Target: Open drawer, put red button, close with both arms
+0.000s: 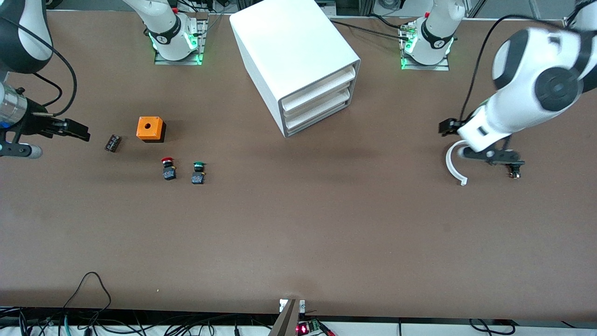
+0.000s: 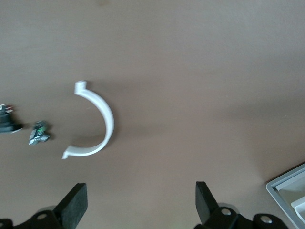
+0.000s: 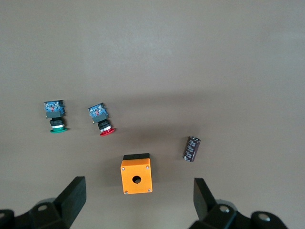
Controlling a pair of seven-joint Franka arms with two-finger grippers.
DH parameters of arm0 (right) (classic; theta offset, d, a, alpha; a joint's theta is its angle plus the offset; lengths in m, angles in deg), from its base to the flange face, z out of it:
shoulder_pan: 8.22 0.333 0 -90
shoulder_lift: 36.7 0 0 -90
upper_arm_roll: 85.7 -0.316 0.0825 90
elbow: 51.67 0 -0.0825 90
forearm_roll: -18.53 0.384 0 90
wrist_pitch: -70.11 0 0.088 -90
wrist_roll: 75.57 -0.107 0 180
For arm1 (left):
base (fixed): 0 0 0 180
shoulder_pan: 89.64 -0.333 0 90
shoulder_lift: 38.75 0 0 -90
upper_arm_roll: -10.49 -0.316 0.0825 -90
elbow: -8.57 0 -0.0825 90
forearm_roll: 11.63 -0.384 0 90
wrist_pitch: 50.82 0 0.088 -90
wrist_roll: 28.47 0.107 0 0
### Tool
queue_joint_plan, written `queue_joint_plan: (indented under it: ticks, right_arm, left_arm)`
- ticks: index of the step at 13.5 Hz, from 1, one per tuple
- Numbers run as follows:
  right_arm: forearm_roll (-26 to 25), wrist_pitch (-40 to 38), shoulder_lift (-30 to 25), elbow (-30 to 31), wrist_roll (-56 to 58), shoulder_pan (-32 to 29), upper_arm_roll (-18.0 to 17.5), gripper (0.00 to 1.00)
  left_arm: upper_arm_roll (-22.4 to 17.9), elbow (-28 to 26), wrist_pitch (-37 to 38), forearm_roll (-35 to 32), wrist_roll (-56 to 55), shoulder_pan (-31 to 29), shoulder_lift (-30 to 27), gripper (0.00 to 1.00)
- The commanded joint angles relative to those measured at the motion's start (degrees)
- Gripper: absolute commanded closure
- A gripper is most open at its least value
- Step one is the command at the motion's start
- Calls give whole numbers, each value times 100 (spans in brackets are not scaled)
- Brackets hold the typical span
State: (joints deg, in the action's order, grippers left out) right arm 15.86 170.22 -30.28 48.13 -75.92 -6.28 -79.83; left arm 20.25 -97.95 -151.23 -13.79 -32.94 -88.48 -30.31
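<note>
The white cabinet (image 1: 289,46) stands at the robots' side of the table, mid-table, with its two white drawers (image 1: 319,100) both shut. The red button (image 1: 168,169) lies on the table toward the right arm's end, beside a green-capped button (image 1: 198,172). It also shows in the right wrist view (image 3: 101,119). My right gripper (image 1: 77,130) is open and empty over the right arm's end of the table; its own view (image 3: 138,200) shows it over the orange box. My left gripper (image 1: 496,157) is open and empty over the left arm's end, also in its own view (image 2: 140,205).
An orange box with a hole (image 1: 150,128) and a dark cylinder (image 1: 113,143) lie near the buttons. A white curved clip (image 1: 454,163) and a small dark part (image 1: 514,173) lie under the left arm. A corner of the cabinet (image 2: 290,191) shows in the left wrist view.
</note>
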Motion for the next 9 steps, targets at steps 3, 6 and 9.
queue_joint_plan:
  ticks: [3, 6, 9]
  right_arm:
    - [117, 569, 578, -171, 52, 26, -60, 0]
    - [783, 764, 877, -171, 70, 219, -60, 0]
    - [829, 1255, 1202, -92, 157, 386, -86, 0]
  left_arm:
    - [105, -8, 3, 1669, 568, -45, 781, 0]
    - [105, -123, -137, 2849, 1417, -37, 1159, 0]
    - [114, -194, -111, 3589, 2010, -19, 1318, 0]
